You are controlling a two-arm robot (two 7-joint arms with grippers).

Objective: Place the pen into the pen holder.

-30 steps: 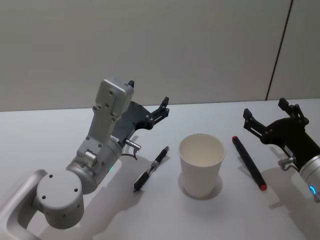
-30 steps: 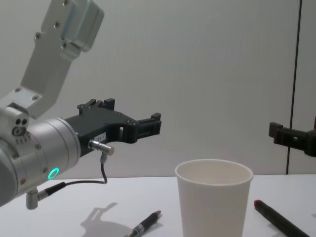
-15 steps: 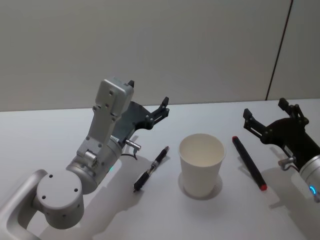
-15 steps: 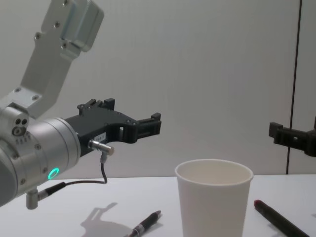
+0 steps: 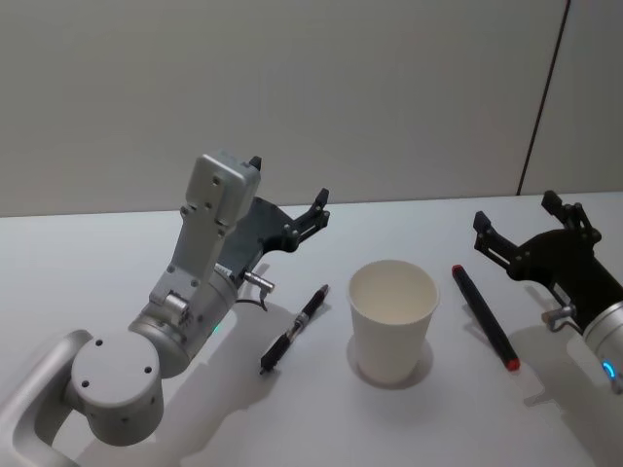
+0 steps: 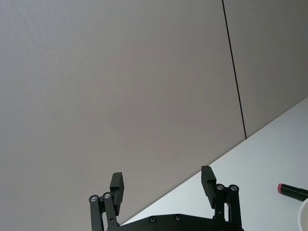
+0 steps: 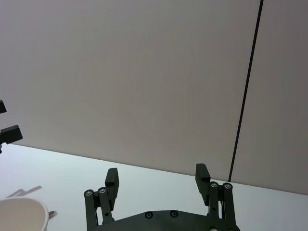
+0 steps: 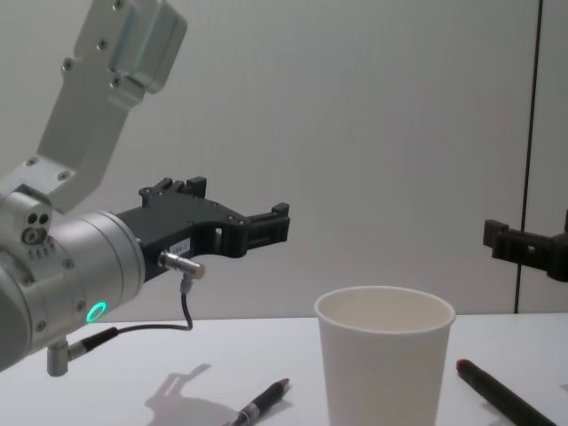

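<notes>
Slim black pen with silver bands point(image 5: 294, 330) lies flat on the white table point(image 5: 107, 243), just left of the plain white paper cup point(image 5: 390, 342) that serves as the pen holder. It lies at a slant, its far end pointing toward the cup's rim, and it is apart from the cup. From the chest view the pen point(image 8: 262, 406) lies to the left of the cup point(image 8: 382, 377), which stands upright with nothing showing in it.

A thicker black marker with red ends point(image 5: 484, 316) lies flat on the table to the right of the cup, near it but not touching; the chest view shows its red tip point(image 8: 463, 366) beside the cup's wall.

The left gripper point(image 5: 289, 182) hangs in the air above the table, behind and to the left of the slim pen, its black fingers point(image 6: 117, 185) spread apart and gripping nothing. The right gripper point(image 5: 516, 212) is held above the table to the right of the marker, its fingers point(image 7: 202, 175) likewise apart and holding nothing.
</notes>
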